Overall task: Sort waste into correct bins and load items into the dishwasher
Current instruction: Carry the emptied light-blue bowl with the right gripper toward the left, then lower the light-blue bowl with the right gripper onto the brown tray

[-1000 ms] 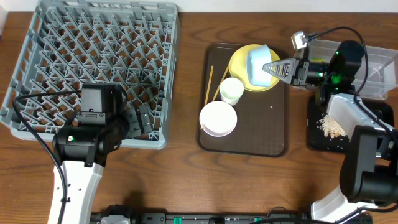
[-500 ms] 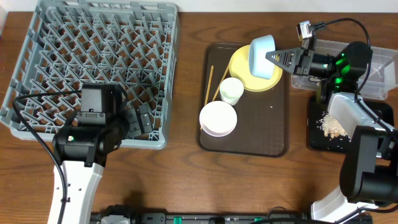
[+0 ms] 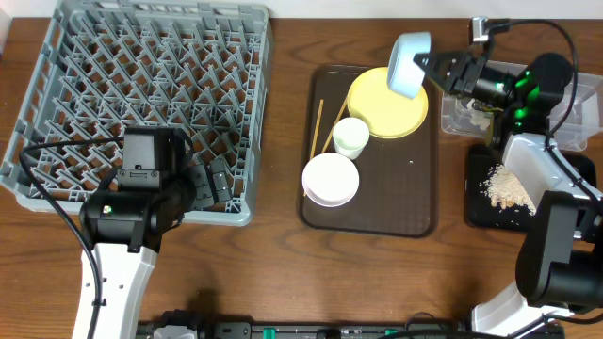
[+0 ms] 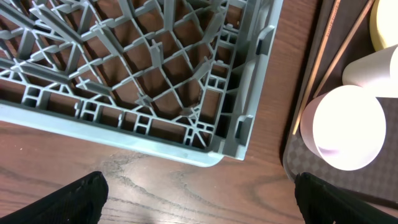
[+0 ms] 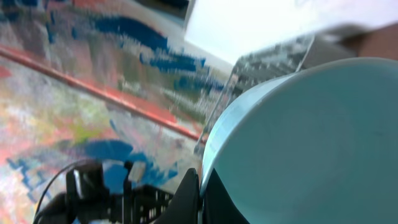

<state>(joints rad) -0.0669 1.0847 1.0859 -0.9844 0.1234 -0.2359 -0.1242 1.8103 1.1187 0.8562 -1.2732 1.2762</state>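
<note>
Nearest, on the left, the left gripper (image 4: 199, 202) hangs over the bare wooden table (image 3: 283, 273), just by the near right corner of the grey dish rack (image 3: 141, 85). Its two dark fingers (image 4: 74, 196) stand wide apart with nothing between them.

A little farther and to the right lies the dark brown serving tray (image 3: 415, 207). On its near left part stands the white bowl (image 3: 330, 179), upright. Just beyond the bowl is the small white cup (image 3: 351, 137), and left of the cup the wooden chopsticks (image 3: 317, 127) lie along the left edge of the tray, pointing near to far. The yellow plate (image 3: 377, 111) lies flat on the far right part of the tray, just beside the cup.

To the right of the serving tray is the black tray (image 3: 476, 202), partly hidden by the right arm. The pile of beige crumbs (image 3: 507, 188) lies in it. Behind it stands the clear tub (image 3: 570, 104); something pale lies at its left end, but I cannot tell what it is.

Farthest, the right gripper (image 3: 426, 66) is closed on the rim of the light blue bowl (image 3: 407, 64). The bowl is in the air, turned on its side, over the far edge of the plate. In the right wrist view the bowl fills the right half and the rest is blurred.
</note>
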